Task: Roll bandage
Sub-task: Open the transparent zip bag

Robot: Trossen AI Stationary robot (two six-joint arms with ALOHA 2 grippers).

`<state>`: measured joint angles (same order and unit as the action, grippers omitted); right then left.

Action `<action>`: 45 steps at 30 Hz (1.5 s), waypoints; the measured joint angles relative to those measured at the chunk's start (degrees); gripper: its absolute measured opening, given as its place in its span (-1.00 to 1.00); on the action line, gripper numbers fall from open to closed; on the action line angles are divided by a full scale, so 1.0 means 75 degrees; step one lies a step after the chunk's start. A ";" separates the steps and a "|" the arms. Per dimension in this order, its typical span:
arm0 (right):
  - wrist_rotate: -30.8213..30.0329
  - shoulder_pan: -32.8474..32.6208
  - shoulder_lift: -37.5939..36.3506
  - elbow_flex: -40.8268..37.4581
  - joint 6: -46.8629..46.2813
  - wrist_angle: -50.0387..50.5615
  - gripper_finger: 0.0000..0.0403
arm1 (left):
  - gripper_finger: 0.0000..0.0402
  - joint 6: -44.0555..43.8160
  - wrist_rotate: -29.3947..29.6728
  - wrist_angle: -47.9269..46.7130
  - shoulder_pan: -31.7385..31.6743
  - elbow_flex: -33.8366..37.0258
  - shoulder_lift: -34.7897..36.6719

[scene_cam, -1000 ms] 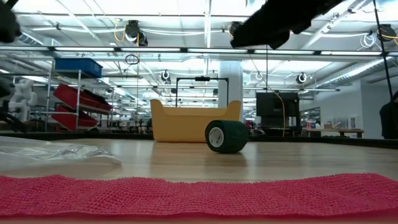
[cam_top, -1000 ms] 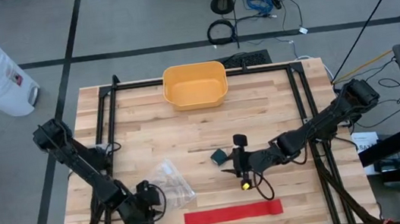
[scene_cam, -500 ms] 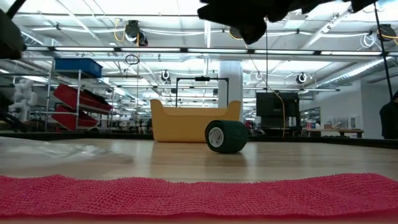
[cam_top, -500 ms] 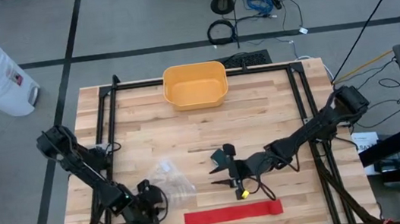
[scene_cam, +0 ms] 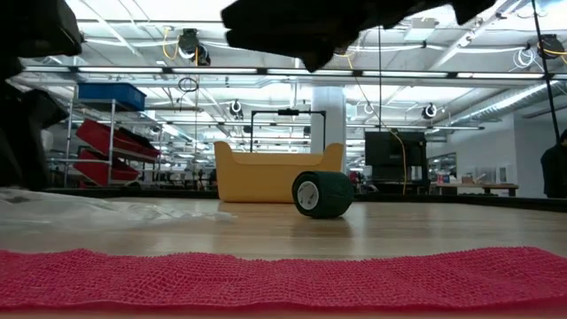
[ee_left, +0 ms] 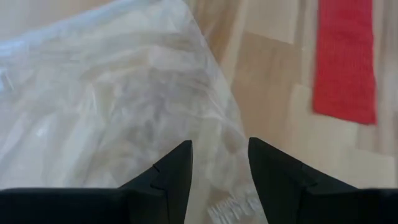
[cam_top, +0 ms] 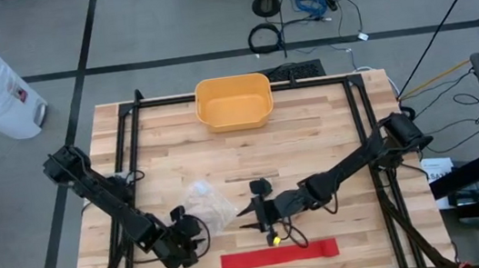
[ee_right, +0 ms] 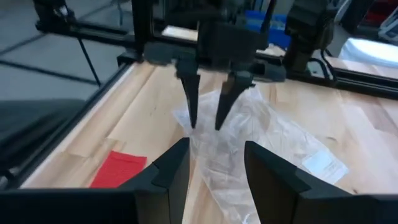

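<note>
Lying flat and unrolled near the 6 o'clock edge of the worktop (cam_top: 331,132), the red bandage (cam_top: 279,255) stretches as one long strip from side to side, touched by neither arm; in the low view it fills the foreground as a band of coarse red mesh (scene_cam: 283,279). Just past its 12 o'clock side hangs the right claw (cam_top: 252,219), reaching in from the 3 o'clock side, fingers parted and holding nothing. At about 10 o'clock from the strip lies a crumpled clear bag (cam_top: 208,207), and the left claw (cam_top: 199,234) sits at the bag's 6 o'clock edge, its fingers (ee_left: 176,168) spread with clear plastic showing between them; no grip on the plastic can be made out. The right wrist view looks across the bag (ee_right: 261,146) at the left claw (ee_right: 206,121), which points down over the plastic with its tips apart. A dark green roll (cam_top: 260,187) stands on the wood close to the right arm's wrist, and in the low view it rests on its side with the pale core facing out (scene_cam: 322,194). A yellow tub (cam_top: 233,102) sits at the 12 o'clock edge, well apart from everything else.
</note>
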<state>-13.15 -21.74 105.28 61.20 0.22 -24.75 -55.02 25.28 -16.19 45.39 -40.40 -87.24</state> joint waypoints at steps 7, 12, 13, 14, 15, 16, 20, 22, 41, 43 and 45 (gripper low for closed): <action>0.0011 0.0003 0.0254 0.0862 0.0100 0.1540 -0.31 | -0.18 -0.1172 -0.0896 -0.0343 0.0094 -0.0192 0.0019; 0.0255 0.0006 0.0270 0.0891 0.0273 0.1584 -0.31 | -0.18 -0.2370 -0.0976 -0.0959 0.0471 -0.0192 -0.0127; 0.0302 0.0006 0.0272 0.0891 0.0288 0.1579 -0.31 | -0.18 -0.2579 -0.0970 -0.1064 0.0550 -0.0192 -0.0182; 0.0354 0.0011 0.0272 0.0891 0.0302 0.1580 -0.31 | -0.18 -0.2782 -0.0959 -0.1153 0.0617 -0.0192 -0.0248; 0.0367 0.0017 0.0272 0.0891 0.0319 0.1568 -0.31 | -0.18 -0.2971 -0.0953 -0.1174 0.0690 -0.0192 -0.0332; 0.0369 0.0021 0.0272 0.0891 0.0322 0.1572 -0.31 | -0.18 -0.3126 -0.0893 -0.1173 0.0746 -0.0192 -0.0410; 0.0376 0.0049 0.0317 0.0891 0.0355 0.1555 -0.31 | -0.18 -0.3444 -0.0647 -0.1109 0.0935 -0.0217 -0.0700; 0.0379 0.0052 0.0380 0.0891 0.0396 0.1526 -0.31 | -0.18 -0.3519 -0.0557 -0.1096 0.0986 -0.0221 -0.0803; 0.0219 0.0510 0.2361 0.1480 0.1191 0.0495 -0.31 | -0.18 -0.3050 -0.0186 -0.2878 0.1209 -0.1325 -0.0645; -0.0085 0.0509 0.2648 0.1952 0.1483 0.1097 -0.31 | -0.18 -0.3009 -0.0109 -0.2885 0.1215 -0.1349 -0.0645; -0.0296 0.0504 0.2873 0.2460 0.1691 0.1954 -0.31 | -0.18 -0.2990 0.0165 -0.2864 0.1179 -0.1349 -0.0645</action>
<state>-15.37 -17.96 126.84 79.65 12.90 -10.10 -77.44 26.51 -37.67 54.23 -50.52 -92.07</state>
